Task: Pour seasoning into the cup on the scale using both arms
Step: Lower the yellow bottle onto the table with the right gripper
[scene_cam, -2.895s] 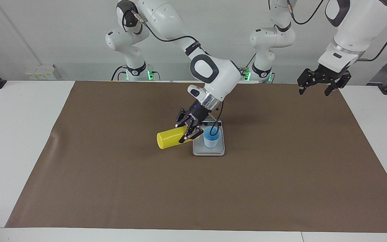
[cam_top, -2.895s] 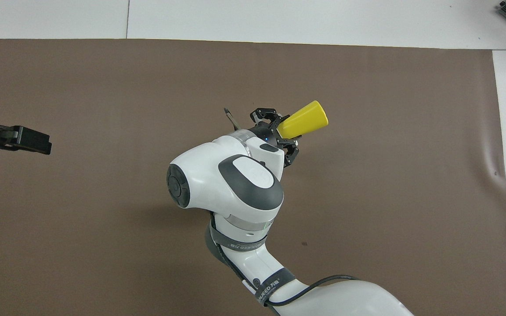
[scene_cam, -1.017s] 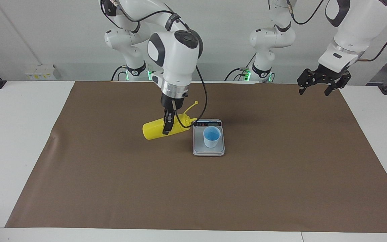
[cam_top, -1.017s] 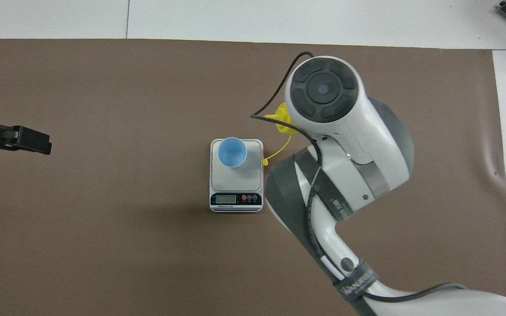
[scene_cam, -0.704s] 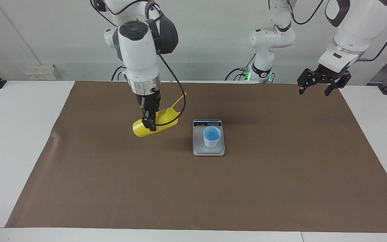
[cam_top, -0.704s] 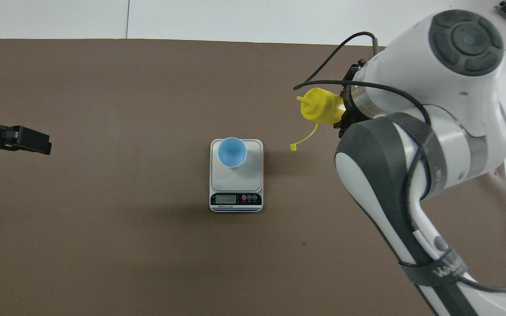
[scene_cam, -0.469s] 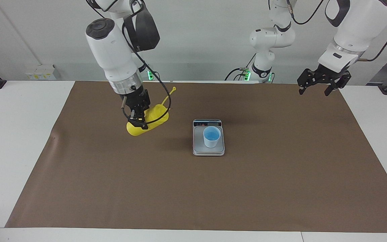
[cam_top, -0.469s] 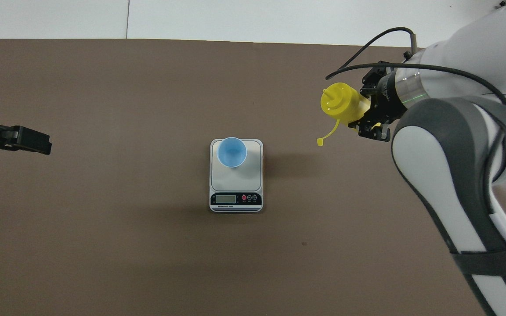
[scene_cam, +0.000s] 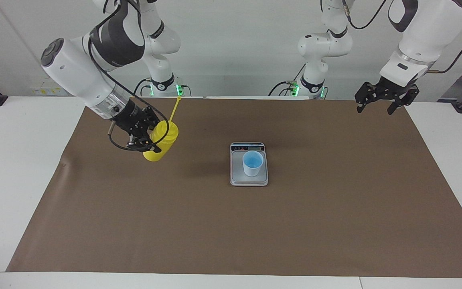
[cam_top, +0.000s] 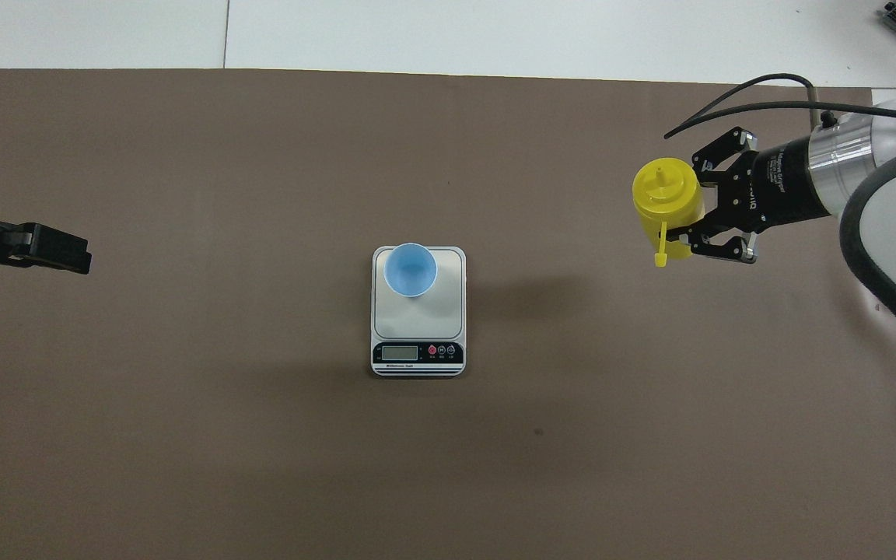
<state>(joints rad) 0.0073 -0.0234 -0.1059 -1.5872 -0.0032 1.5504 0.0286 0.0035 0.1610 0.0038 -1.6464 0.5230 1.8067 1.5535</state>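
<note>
right pincer (scene_cam: 147, 140) clamped round seasoning (scene_cam: 161, 141) bottle

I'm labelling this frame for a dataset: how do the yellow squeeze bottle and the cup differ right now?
The yellow squeeze bottle is gripped by the right gripper toward the right arm's end of the table; the cup stands untouched on the scale. The bottle is yellow with a nozzle top; the cup is pale blue and open-topped. The bottle looks taller. The left gripper waits, open.
</note>
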